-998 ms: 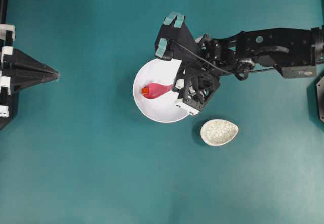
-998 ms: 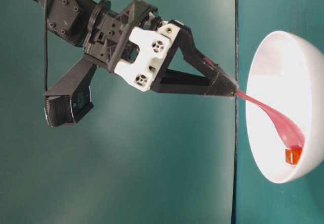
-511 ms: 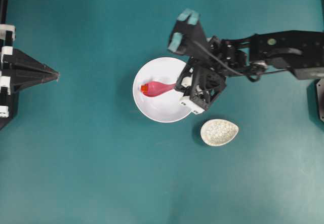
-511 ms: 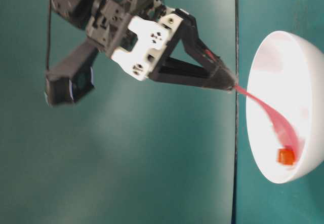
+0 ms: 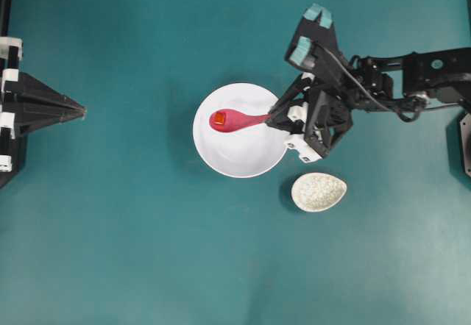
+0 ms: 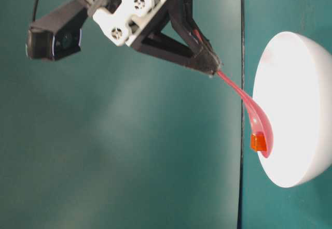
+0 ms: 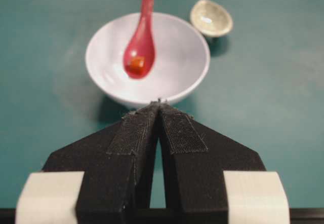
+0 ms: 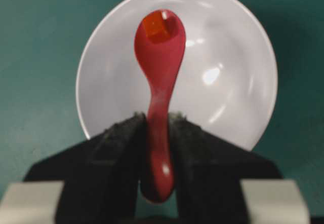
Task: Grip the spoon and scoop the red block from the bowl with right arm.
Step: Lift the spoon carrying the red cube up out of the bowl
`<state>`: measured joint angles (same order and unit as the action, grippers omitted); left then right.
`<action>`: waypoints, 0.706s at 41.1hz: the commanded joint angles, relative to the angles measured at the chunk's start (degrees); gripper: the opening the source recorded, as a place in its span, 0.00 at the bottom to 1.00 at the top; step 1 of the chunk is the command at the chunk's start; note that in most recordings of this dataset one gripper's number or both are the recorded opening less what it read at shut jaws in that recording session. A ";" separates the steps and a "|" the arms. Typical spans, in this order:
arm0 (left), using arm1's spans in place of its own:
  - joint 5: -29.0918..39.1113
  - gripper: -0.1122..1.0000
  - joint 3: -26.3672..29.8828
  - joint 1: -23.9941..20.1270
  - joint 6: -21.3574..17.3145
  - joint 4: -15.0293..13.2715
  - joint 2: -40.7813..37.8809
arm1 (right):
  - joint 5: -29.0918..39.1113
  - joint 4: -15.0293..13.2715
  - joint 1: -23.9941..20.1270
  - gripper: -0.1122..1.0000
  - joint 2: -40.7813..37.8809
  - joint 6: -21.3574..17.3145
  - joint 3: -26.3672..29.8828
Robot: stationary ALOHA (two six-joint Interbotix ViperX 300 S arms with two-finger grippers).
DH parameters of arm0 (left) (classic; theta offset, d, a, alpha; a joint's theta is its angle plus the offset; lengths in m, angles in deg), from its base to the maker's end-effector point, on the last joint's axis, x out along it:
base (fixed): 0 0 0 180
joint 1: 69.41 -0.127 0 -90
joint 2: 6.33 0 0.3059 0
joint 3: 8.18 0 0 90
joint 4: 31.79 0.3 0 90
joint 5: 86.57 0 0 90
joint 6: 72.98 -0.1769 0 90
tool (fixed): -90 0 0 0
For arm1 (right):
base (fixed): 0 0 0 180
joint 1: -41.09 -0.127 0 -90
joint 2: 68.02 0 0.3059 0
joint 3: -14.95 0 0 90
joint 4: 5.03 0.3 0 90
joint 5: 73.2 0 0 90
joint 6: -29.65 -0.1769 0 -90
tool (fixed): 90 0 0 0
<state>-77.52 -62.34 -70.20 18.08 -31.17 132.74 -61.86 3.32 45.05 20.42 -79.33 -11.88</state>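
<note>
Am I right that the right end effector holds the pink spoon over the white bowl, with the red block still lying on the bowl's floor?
Not quite: the red block sits in the spoon, as the right wrist view shows. The right end effector does hold it over the bowl.

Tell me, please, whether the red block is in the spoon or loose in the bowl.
In the spoon: the red block sits in the spoon scoop, raised above the bowl.

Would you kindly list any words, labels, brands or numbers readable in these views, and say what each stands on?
None: no readable text shows in any view.
The glossy magenta-pink spoon, the tiny red-orange block, the large plain white bowl and the small speckled cream dish bear no lettering.
</note>
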 commanded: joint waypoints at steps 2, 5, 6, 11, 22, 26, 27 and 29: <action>-0.62 0.10 1.93 0.18 0.18 0.09 -0.18 | -4.48 -0.26 -1.23 0.31 3.16 0.44 -1.76; -0.62 0.10 1.85 0.18 0.18 0.00 -0.09 | -7.12 -0.35 -1.85 0.31 4.57 0.44 -3.60; -0.62 0.10 1.93 0.09 0.18 0.00 -0.09 | -7.82 -0.35 -1.93 0.31 5.01 0.44 -4.22; -0.44 0.10 1.85 0.09 0.18 0.00 0.00 | -10.90 -0.35 -2.46 0.31 8.09 0.26 -7.29; -0.70 0.10 1.93 0.18 0.18 0.00 0.09 | -12.13 -0.09 -2.46 0.31 14.50 -0.35 -10.02; -0.70 0.10 1.93 0.18 0.26 0.09 0.09 | -10.99 -0.09 -2.46 0.31 16.96 -0.26 -9.40; -0.70 0.10 1.93 0.18 0.26 0.00 0.09 | -10.55 -0.18 -2.46 0.31 17.67 -0.26 -9.14; -0.62 0.10 1.93 0.18 0.26 0.00 0.09 | -9.76 -0.09 -2.46 0.31 18.54 -0.26 -8.70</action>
<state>-77.60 -62.34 -70.11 18.25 -31.26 133.00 -72.23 3.15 42.67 36.85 -79.60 -22.51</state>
